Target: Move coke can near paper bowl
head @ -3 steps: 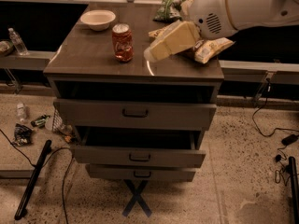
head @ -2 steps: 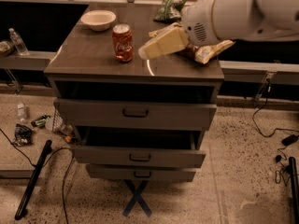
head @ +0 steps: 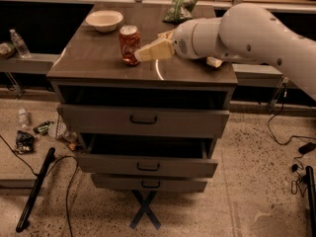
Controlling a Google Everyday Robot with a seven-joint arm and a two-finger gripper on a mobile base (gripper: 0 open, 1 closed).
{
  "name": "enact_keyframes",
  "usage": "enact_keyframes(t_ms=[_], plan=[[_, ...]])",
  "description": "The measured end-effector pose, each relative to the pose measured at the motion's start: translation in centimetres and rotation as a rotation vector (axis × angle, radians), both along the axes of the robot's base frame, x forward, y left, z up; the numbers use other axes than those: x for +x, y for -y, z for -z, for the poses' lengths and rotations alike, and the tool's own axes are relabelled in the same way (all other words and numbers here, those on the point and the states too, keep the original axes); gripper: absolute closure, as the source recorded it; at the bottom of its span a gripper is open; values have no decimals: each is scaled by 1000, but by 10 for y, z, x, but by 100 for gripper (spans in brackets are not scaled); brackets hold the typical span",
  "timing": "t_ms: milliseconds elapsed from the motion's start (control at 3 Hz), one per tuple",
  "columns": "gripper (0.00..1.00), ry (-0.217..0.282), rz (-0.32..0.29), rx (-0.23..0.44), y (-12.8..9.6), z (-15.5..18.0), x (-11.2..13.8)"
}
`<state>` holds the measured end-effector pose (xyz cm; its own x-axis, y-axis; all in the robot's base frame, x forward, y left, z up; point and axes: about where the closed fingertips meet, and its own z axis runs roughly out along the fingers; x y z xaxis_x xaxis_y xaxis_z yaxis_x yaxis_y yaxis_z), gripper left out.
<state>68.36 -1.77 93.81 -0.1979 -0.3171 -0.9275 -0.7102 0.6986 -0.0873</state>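
Observation:
The coke can [head: 129, 44], red with a silver top, stands upright on the dark cabinet top [head: 98, 63], left of centre. The paper bowl [head: 104, 20], shallow and off-white, sits behind it towards the back left, a short gap away. My gripper [head: 141, 55], cream-coloured at the end of the thick white arm [head: 247, 31], reaches in from the right. Its tip is right beside the can's right side, at mid height of the can. I cannot tell whether it touches the can.
A green chip bag [head: 180, 4] lies at the back of the top. Part of a yellow bag [head: 214, 62] shows under the arm. The cabinet's middle drawer [head: 145, 164] is pulled out. A water bottle [head: 19, 43] stands on the left ledge. Litter and cables lie on the floor.
The arm has swung left across the cabinet top. The gripper, earlier well right of the can, is now right beside it. Can and bowl have not moved.

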Motion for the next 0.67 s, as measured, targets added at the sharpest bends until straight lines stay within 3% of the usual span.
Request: enact_keyframes(t_ms=[333, 667], plan=[[0, -1, -3, 29, -37, 24, 51], [0, -8, -19, 47, -59, 35, 77]])
